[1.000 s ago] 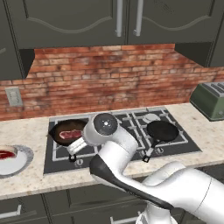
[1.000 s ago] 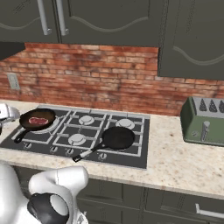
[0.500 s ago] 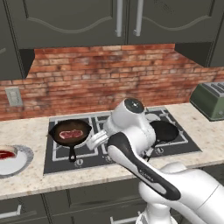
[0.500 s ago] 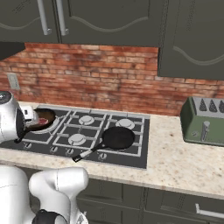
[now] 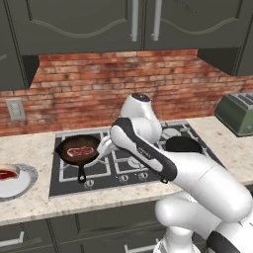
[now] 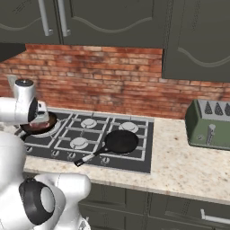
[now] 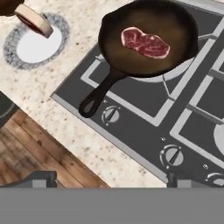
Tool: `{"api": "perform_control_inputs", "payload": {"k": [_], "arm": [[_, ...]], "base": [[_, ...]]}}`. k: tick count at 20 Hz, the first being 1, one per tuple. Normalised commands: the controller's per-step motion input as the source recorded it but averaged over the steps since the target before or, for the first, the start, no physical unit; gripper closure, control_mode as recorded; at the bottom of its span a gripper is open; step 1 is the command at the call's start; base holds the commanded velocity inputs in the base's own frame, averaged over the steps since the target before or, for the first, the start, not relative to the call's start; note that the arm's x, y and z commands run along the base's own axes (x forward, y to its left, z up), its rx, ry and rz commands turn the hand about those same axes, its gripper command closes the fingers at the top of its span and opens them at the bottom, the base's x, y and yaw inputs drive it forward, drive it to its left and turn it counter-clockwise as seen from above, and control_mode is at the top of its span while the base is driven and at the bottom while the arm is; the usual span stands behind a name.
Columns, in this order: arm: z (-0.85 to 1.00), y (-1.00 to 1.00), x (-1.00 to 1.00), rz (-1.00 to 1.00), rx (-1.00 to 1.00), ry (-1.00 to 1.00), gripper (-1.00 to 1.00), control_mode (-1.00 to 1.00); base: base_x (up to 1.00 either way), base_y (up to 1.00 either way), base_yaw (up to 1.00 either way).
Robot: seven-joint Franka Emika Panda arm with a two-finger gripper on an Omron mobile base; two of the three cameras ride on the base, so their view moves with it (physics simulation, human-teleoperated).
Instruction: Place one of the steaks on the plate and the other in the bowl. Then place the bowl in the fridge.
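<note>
One steak (image 7: pixel 145 43) lies in a black frying pan (image 7: pixel 109 30) on the hob's left burner, also seen as steak (image 5: pixel 80 149). The other steak (image 7: pixel 33 19) rests tilted on the pale plate (image 7: pixel 30 50), which sits on the counter left of the hob (image 5: pixel 22 182). A dark brown rim at the hand view's corner looks like the bowl (image 7: pixel 8 6). My gripper (image 7: pixel 108 178) hovers above the hob's front edge, open and empty, just right of the pan (image 5: pixel 105 147). The fridge is out of view.
A second, empty black pan (image 6: pixel 119 141) sits on the hob's right side, handle toward the front. A green toaster (image 6: pixel 209 126) stands on the counter at the far right. Knobs (image 7: pixel 110 115) line the hob's front. Wood floor (image 7: pixel 26 146) lies below the counter edge.
The arm has risen and swung from low over the hob's front to stand upright beside the steak pan. The jaws stayed open. Pans, plate and steaks have not moved.
</note>
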Motion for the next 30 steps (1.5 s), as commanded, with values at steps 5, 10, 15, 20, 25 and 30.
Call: {"api": "perform_control_inputs", "payload": {"k": [5, 10, 15, 20, 25, 30], "arm": [[-0.28, 0.17, 0.55, 0.14, -0.07, 0.00, -1.00, -1.00], [-0.36, 0.13, 0.36, 0.12, -0.16, -0.01, -1.00, -1.00], [-0.24, 0.14, 0.27, 0.09, -0.23, 0.00, -1.00, -1.00], [-0.07, 0.15, 0.27, 0.10, -0.08, 0.00, -1.00, -1.00], [-0.06, 0.09, 0.26, 0.07, 0.00, 0.00, -1.00, -1.00], [-0.04, 0.01, 0.15, 0.00, 0.00, -0.02, -1.00, -1.00]], "base": [[0.00, 0.00, 0.00], [0.00, 0.00, 0.00], [0.00, 0.00, 0.00], [0.00, 0.00, 0.00], [0.00, 0.00, 0.00], [0.00, 0.00, 0.00]]}}
